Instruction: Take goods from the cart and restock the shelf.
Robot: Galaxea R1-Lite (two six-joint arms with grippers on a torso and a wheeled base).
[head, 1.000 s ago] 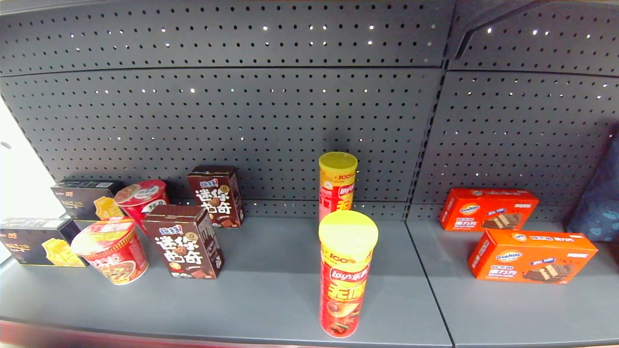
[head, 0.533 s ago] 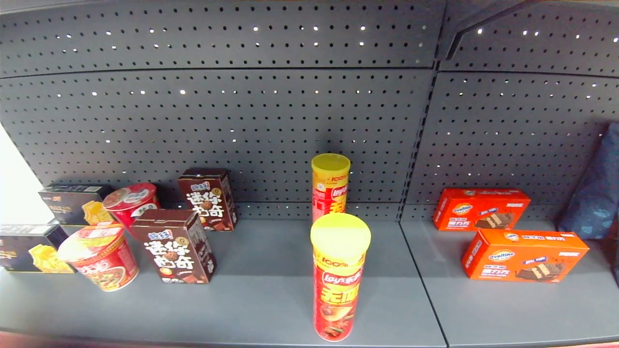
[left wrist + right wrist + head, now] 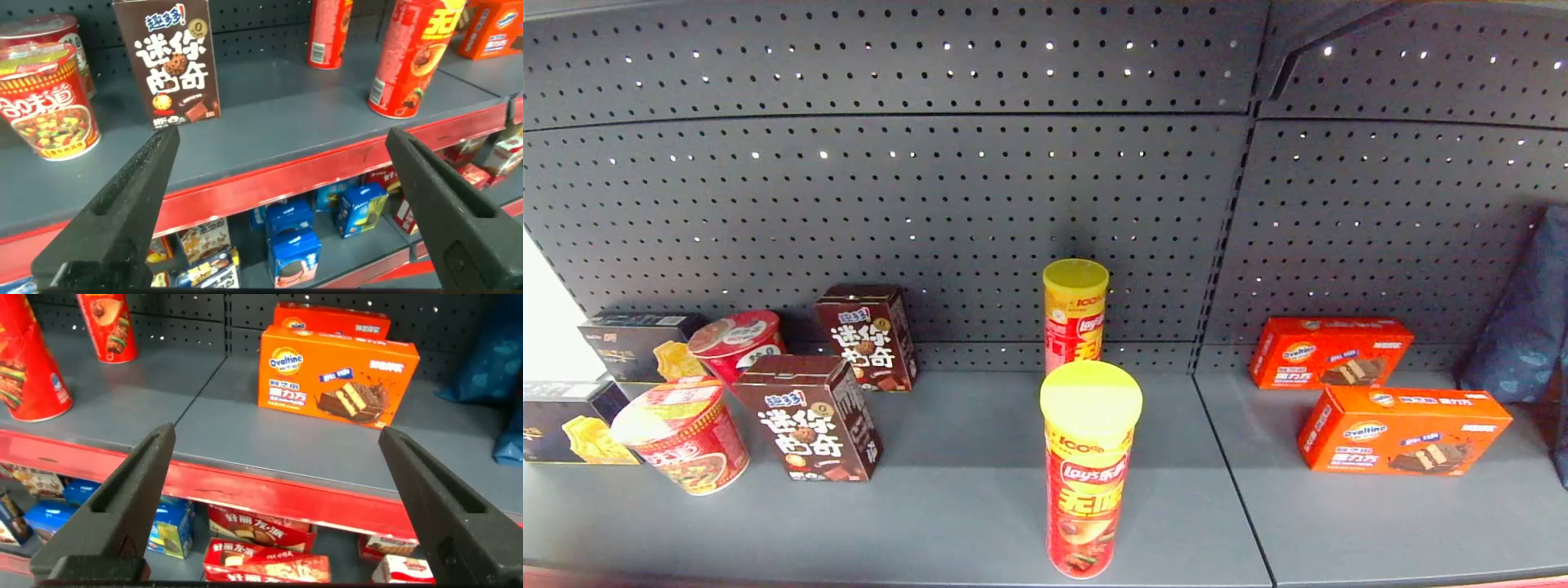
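The grey shelf (image 3: 980, 498) holds two upright chip cans, one at the front (image 3: 1089, 474) and one at the back (image 3: 1076, 314). Left of them stand two brown boxes (image 3: 809, 416), two noodle cups (image 3: 682, 437) and black boxes (image 3: 637, 347). Two orange boxes (image 3: 1403, 429) lie on the right. My left gripper (image 3: 282, 139) is open and empty before the shelf's red front edge (image 3: 270, 175), facing a brown box (image 3: 172, 61) and a chip can (image 3: 413, 57). My right gripper (image 3: 278, 434) is open and empty in front of the nearer orange box (image 3: 337, 374).
A dark blue bag (image 3: 1527, 327) leans at the shelf's far right. Perforated back panels (image 3: 931, 204) close the rear. Below the red edge, a lower shelf carries blue boxes (image 3: 290, 237) and red packs (image 3: 261, 539). Bare shelf lies between the brown boxes and the cans.
The whole head picture has slid slightly left, so the camera has moved. The goods on the shelf stand as they did.
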